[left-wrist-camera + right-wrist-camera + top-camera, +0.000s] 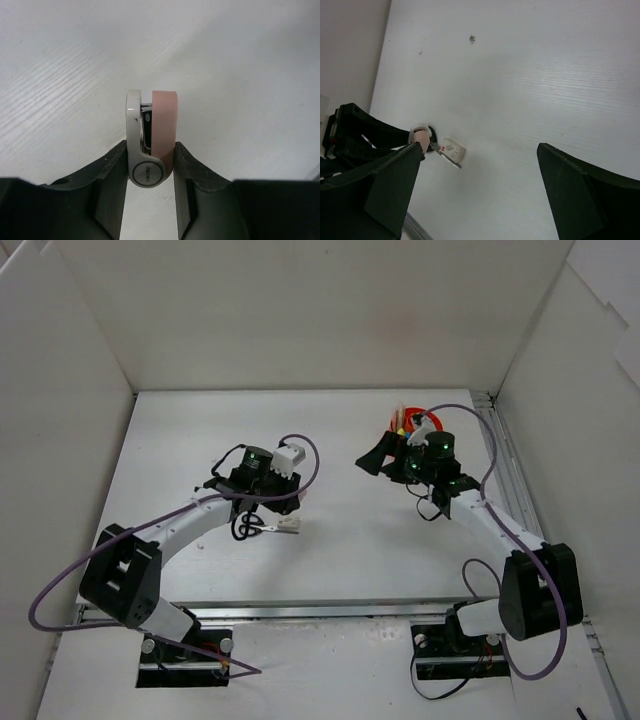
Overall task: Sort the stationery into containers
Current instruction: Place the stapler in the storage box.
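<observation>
- Left wrist view: the left end effector (150,152) is seen clamped on a small pink and white stationery item (162,117). The item is held upright between the two fingers, with the white worktop (240,75) behind it.
- In the top external view, black-handled scissors (262,527) are seen lying flat on the worktop, just beside the left end effector on its near side.
- The right end effector (378,458) is held over the worktop with its fingers wide apart.
- An orange cup (432,420) with thin items (400,422) standing in it is seen at the far right, partly hidden by the right wrist.
</observation>
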Action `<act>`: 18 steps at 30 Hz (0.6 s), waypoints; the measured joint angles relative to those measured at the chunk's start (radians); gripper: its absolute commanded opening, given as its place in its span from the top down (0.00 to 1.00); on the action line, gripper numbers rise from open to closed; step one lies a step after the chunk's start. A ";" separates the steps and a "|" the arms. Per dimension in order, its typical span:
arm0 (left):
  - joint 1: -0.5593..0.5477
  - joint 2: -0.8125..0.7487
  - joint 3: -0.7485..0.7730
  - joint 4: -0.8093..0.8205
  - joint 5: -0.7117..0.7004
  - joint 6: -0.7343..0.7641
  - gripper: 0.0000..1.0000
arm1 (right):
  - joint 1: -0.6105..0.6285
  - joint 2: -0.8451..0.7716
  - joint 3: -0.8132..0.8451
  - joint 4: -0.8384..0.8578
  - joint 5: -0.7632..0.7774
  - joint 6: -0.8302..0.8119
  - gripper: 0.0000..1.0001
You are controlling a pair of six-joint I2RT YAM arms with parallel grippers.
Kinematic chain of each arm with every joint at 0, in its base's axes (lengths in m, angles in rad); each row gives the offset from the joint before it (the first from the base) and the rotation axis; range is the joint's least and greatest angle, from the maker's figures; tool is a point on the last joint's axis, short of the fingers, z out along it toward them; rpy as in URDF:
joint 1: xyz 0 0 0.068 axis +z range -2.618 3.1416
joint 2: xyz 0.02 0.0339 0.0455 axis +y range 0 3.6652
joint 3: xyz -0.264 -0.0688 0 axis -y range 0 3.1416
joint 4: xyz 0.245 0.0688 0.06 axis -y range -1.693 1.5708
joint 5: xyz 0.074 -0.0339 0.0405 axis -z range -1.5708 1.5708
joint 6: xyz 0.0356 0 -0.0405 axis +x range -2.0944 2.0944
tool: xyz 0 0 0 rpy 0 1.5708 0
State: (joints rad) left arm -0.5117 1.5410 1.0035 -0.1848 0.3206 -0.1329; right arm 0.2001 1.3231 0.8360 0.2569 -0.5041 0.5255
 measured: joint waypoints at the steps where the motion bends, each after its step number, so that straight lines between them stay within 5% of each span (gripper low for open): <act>1: -0.010 -0.030 -0.008 0.013 0.031 0.012 0.77 | 0.026 0.027 -0.005 0.044 -0.013 0.030 0.02; 13: -0.080 -0.086 -0.020 0.096 0.124 0.069 0.77 | 0.336 0.237 -0.009 0.297 0.058 0.287 0.02; 18: -0.082 -0.087 -0.021 0.126 0.099 0.068 0.77 | 0.366 0.254 -0.008 0.328 0.090 0.338 0.15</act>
State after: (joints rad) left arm -0.5941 1.4544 0.9829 -0.0589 0.4194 -0.0654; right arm 0.5659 1.5772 0.8284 0.5850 -0.4145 0.8639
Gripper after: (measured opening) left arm 0.321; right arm 0.899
